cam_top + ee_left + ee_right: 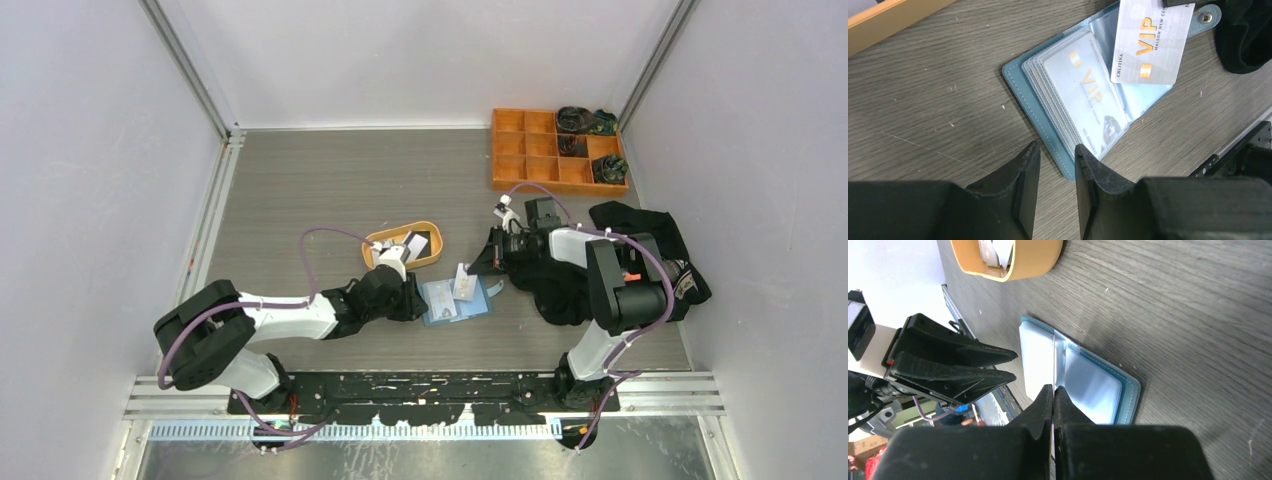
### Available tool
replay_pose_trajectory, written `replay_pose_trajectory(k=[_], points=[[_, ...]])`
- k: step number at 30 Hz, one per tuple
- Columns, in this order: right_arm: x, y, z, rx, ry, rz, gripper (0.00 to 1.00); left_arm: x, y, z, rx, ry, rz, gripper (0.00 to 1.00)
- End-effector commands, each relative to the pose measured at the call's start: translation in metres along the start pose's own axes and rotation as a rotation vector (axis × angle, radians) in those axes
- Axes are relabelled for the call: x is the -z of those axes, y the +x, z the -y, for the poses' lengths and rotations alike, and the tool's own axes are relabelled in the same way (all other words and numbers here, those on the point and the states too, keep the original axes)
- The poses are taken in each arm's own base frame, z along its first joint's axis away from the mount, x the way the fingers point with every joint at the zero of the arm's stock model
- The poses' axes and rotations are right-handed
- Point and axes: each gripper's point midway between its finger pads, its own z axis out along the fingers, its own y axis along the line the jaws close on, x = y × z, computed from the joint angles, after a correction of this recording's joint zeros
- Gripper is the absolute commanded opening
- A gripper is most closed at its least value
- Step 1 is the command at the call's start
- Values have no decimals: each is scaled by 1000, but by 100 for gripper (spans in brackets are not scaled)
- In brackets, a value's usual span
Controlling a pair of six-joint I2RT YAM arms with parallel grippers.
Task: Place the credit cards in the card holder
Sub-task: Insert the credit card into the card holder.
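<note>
The blue card holder [455, 300] lies open on the table, its clear pockets fanned out [1058, 100]. One silver VIP card [1088, 95] sits inside the top pocket. My right gripper [1053, 388] is shut on another silver VIP card [1150, 42], held edge-on over the holder's right half [1093, 385]. In the top view this card [464, 283] is just above the holder. My left gripper [1057, 150] is open and empty, low over the table at the holder's near left edge. More cards lie in the orange oval tray [405, 245].
The orange oval tray [1013, 260] stands just behind the holder. An orange compartment box [558, 150] with dark items stands at the back right. A black cloth [640, 235] lies under my right arm, its edge beside the holder's snap tab [1245, 35].
</note>
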Motion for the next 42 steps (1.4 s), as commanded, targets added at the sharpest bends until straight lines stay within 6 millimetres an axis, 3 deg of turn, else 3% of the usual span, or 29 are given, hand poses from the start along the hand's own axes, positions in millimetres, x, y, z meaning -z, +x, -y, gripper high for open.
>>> replay_pose_trajectory(k=[1, 10, 19, 22, 30, 37, 42], points=[[3, -1, -15, 40, -78, 1, 1, 7, -20, 13, 15, 20, 65, 32], [0, 4, -5, -5, -38, -5, 1, 9, -22, 22, 21, 61, 73, 32], [0, 6, 1, -28, -5, 12, 1, 3, -22, 57, 14, 166, 56, 31], [-2, 7, 2, -42, -5, 3, 1, -4, -19, 59, 10, 163, 38, 29], [5, 4, -3, -12, -14, 17, 1, -20, -8, 32, -14, 39, 16, 24], [9, 2, -15, 45, -66, 20, 1, -13, -6, 2, -39, -84, 27, 22], [11, 0, -21, 82, -83, 56, 1, -12, -9, -2, -43, -83, 27, 24]])
